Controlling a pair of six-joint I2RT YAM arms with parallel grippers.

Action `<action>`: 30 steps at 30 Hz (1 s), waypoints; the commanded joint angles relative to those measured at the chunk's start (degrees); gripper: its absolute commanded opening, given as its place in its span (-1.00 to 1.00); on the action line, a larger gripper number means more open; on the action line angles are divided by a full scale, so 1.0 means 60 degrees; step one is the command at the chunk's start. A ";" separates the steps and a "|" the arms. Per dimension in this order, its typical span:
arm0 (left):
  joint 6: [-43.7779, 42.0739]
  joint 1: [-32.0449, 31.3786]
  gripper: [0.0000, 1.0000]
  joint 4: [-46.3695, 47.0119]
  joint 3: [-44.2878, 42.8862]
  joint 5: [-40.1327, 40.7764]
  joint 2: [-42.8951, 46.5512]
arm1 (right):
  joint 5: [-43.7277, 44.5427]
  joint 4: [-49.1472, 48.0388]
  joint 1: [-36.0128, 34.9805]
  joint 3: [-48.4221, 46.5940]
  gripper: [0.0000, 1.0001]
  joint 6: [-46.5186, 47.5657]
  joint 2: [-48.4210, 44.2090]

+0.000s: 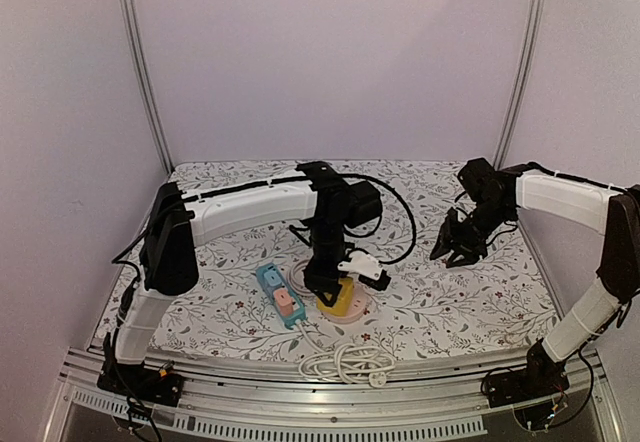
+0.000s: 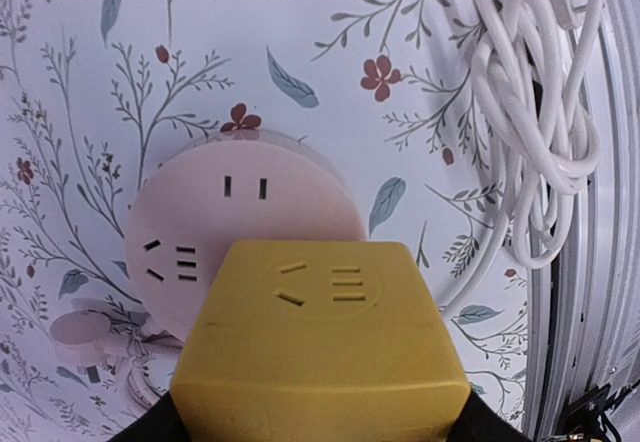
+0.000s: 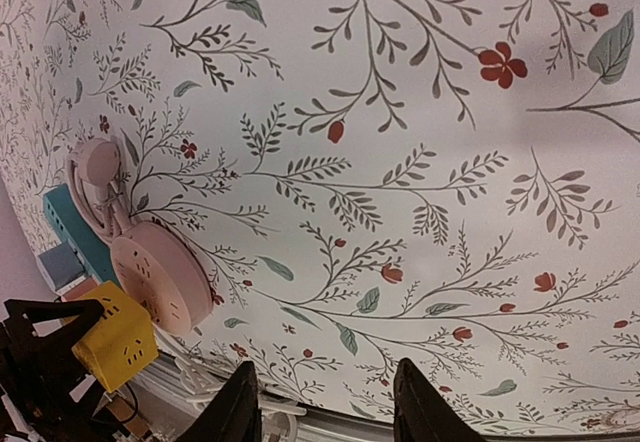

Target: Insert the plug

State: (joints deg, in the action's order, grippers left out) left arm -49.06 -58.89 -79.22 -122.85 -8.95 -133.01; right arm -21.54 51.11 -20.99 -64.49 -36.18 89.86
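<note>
The yellow cube-shaped plastic plug block (image 2: pixel 320 352) has rounded edges and a matte skin, and on the face that looks toward the left wrist camera there is one group of short dark slots inside a faint circle. The pincer is clamped on this block; its dark fingers show at both lower corners of the block in the left wrist view. Directly under and just ahead of the pincer lies the pale pink round socket disc (image 2: pixel 240 212). The block hangs over the disc's near edge, but I cannot tell if they touch. The disc carries two groups of slots: one pair, and one bigger set beside it. To the left of the pincer lies one teal plastic power strip (image 1: pixel 272 284) with a salmon block on it. Nearer to the arm bases lies one bundle of white cable (image 1: pixel 345 362), coiled. A small pink plug (image 2: pixel 75 330) rests beside the disc. The right pincer (image 1: pixel 455 247) hangs well apart to the right, above the flowered table cloth (image 3: pixel 420 162); its two fingers stand apart with nothing between them. So I count one yellow block, one disc, one strip, one bundle and two pincers.
</note>
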 commanded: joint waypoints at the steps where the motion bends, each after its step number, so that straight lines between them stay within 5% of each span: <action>1: -0.0198 0.0155 -1.00 -0.1619 -0.0072 0.0182 -0.0587 | 0.0106 0.0203 -0.0101 0.0029 -0.13 -0.0393 0.0078; 30: -0.0647 0.0220 -1.00 -0.2014 -0.0734 0.0238 0.0415 | 0.0158 0.0018 -0.0324 0.0506 -0.14 -0.0158 0.0165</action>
State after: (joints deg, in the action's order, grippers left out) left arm -50.96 -57.98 -77.82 -127.09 -6.63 -131.81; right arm -20.88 51.90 -22.50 -62.15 -37.06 90.08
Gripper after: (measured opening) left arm 0.617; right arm 0.430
